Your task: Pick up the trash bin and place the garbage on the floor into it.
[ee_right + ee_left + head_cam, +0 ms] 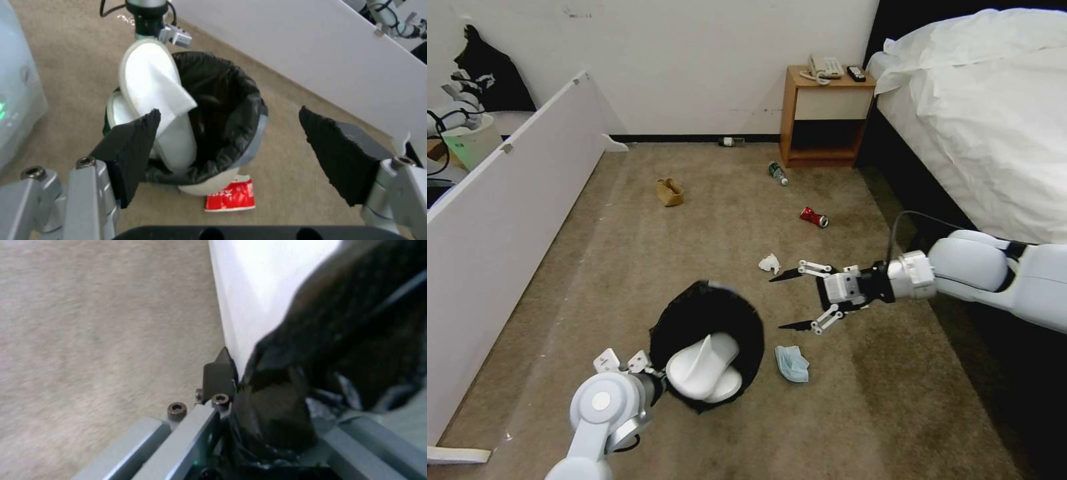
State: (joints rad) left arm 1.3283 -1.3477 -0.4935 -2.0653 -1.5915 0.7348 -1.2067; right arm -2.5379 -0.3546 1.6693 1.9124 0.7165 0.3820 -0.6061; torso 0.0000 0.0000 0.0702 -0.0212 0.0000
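Head view shows the left gripper (pixel 650 380) clamping the black-lined round trash bin (pixel 707 333), slippers (pixel 704 367) inside, while the right gripper (pixel 790 300) hangs with fingers spread.

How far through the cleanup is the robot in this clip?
Partly done: white slippers already sit in the trash bin, which the left gripper holds by its bag-lined rim. The right gripper hangs open and empty beside it. On the floor remain the blue face mask, tissue, red can, two bottles, brown paper bag and red packet.
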